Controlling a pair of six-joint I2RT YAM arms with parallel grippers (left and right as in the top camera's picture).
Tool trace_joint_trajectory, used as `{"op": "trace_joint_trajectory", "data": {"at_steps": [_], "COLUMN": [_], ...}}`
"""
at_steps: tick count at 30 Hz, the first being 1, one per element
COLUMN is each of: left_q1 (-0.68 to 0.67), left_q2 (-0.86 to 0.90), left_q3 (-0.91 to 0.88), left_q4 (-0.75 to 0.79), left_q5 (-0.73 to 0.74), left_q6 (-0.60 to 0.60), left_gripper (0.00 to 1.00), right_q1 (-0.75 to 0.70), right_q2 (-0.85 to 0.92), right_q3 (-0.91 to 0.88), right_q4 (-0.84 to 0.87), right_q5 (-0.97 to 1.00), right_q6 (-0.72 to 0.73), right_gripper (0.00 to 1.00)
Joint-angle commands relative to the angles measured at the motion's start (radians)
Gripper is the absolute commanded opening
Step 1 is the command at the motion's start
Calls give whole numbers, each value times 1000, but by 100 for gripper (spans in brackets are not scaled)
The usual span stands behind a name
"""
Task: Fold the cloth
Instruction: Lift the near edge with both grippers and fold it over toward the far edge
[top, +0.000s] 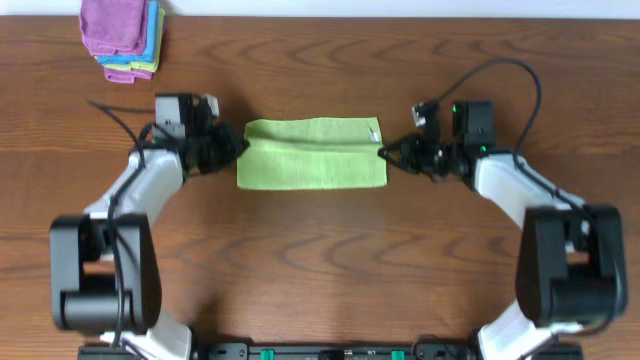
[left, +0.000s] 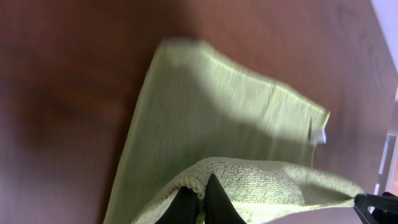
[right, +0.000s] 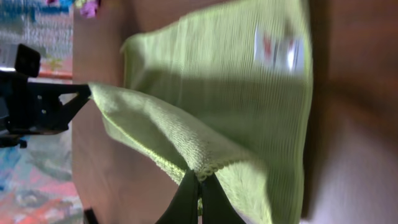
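Cloth (top: 312, 155) of lime-green microfibre lies on the middle of the wooden bench (top: 320, 260) between the two arms, doubled into a wide band, its white tag (top: 372, 137) at the far right corner. The left end effector (top: 240, 143) pinches a raised fold at the left edge, and the right end effector (top: 383, 153) pinches the same fold at the right edge. A stack of folded cloths (top: 122, 38), purple on top, sits far left.

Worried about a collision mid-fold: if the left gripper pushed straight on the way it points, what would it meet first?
The cloth itself: the left gripper, shut on its raised edge, points over the flat layer. The right gripper sits off to the side, though depth is unclear.
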Motion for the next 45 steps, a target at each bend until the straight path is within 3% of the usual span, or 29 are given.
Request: {"op": "trace_joint_trajectory", "data": {"at_steps": [1, 8, 13, 18, 23, 33, 34, 36, 37, 39, 43, 44, 45], "left_q1": [31, 43, 43, 44, 43, 43, 43, 43, 43, 43, 43, 43, 42], "left_q2": [94, 308, 372, 352, 336, 336, 336, 336, 336, 336, 336, 335, 335], "left_q3": [108, 386, 524, 546, 546, 546, 546, 546, 546, 549, 574, 585, 600], "left_q4": [-10, -39, -194, -391, -528, -566, -566, -566, -566, -567, -588, -598, -612], "left_q5": [2, 79, 82, 42, -40, -58, -56, -53, -42, -2, 13, 13, 11], "left_q6": [37, 40, 115, 213, 224, 224, 225, 234, 240, 250, 259, 263, 273], "left_gripper": [6, 6, 6, 6, 6, 6, 6, 19, 27, 29, 41, 49, 65], "right_q1": [6, 6, 6, 10, 14, 13, 13, 13, 13, 12, 10, 10, 10], "right_q2": [68, 219, 241, 241, 241, 241, 241, 241, 241, 241, 234, 230, 225], "right_q3": [109, 333, 379, 381, 381, 381, 381, 381, 381, 381, 387, 392, 397], "right_q4": [2, 0, -16, -151, -264, -322, -325, -327, -326, -325, -322, -322, -323], "right_q5": [13, 34, 34, -14, -10, 35, 35, 34, 34, 34, 18, 18, 18], "right_q6": [34, 79, 85, 56, -4, -21, -25, -30, -31, -31, -41, -51, -59], "right_gripper": [1, 1, 1, 1, 1, 1, 7, 49, 54, 77, 68, 65, 63]}}
